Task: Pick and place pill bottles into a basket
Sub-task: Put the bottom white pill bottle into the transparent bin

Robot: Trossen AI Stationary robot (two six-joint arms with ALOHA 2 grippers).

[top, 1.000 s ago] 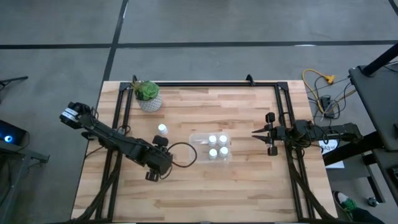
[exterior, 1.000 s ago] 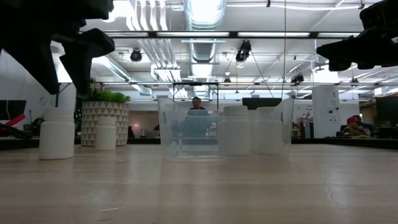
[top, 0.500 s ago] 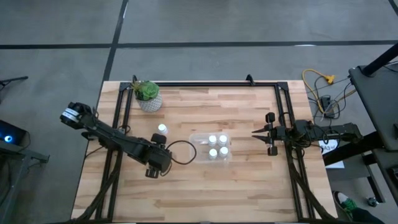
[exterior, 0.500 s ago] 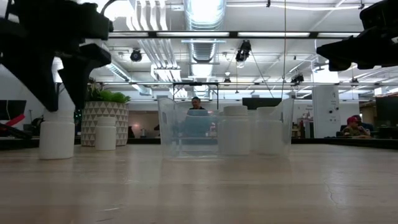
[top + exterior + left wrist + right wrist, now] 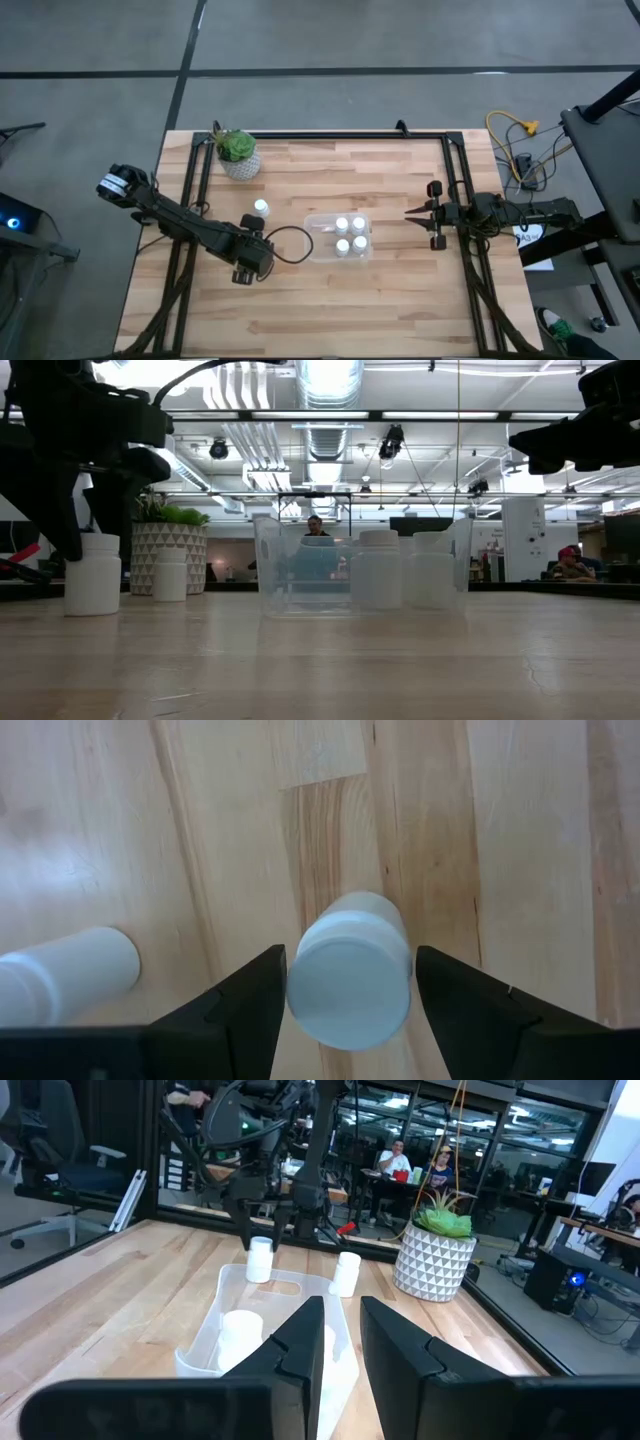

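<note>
High view shows a light wooden table on grey floor. Low view looks into an office with ceiling lights and seated people. A potted plant stands at the far left corner. The left gripper, fingers spread, straddles one pill bottle; another bottle stands nearby. The basket holds four. The right gripper hovers beside it, fingers nearly closed, empty.

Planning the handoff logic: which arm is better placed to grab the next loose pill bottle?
Left. The left gripper is open, its fingers straddling a pill bottle on the table. The right gripper hangs beyond the basket.
</note>
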